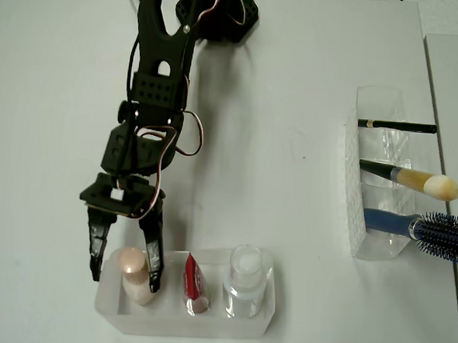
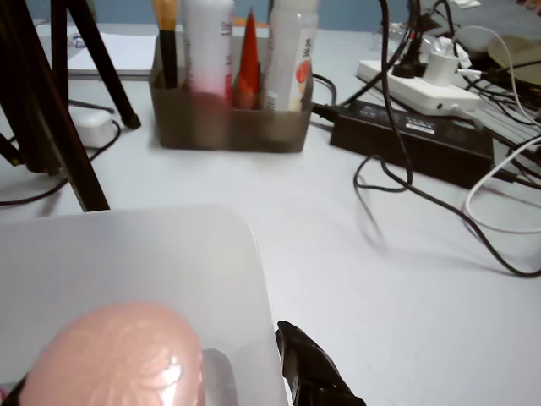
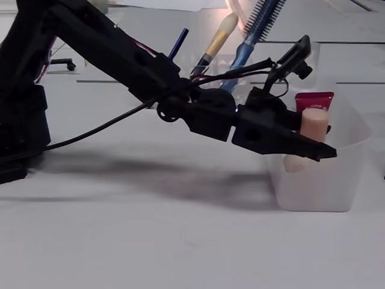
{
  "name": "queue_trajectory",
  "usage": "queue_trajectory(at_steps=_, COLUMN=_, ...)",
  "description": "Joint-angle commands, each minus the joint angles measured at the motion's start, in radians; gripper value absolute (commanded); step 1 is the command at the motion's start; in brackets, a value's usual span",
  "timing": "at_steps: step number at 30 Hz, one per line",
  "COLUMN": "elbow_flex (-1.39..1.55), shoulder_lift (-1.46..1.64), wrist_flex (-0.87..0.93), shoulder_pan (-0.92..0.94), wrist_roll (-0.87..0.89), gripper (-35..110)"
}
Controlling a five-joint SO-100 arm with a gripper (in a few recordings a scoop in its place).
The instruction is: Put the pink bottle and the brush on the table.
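Peach-pink, round-bodied bottle [image 1: 135,274] stands capped in the tray [image 1: 204,324], lower centre of the overhead view. The gripper [image 1: 124,272] straddles it, jaws apart.

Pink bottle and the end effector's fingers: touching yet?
Cannot tell. In the overhead view the end effector straddles the pink bottle standing in the clear tray, one finger overlapping the bottle's edge; no view plainly shows contact or gap.

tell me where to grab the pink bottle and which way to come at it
Grip the pink bottle around its narrower cap, coming in nearly level over the tray's rim with a finger on either side. It stands upright in the left compartment of the clear tray, so the walls block a low sideways approach. The gripper already straddles the cap, jaws open, so closing there looks sensible.
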Motion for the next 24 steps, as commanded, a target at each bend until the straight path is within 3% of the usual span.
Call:
queue_trajectory(at_steps=1, elbow_flex=-0.058, shoulder_lift=0.011, wrist_flex=-0.026, shoulder_pan=0.002, wrist_roll=-0.021, gripper=31)
queue_trajectory(at_steps=24, elbow_flex=-0.103, shoulder_lift=-0.044, wrist_flex=-0.084, shoulder_pan=-0.026, wrist_roll=-0.044, gripper=19)
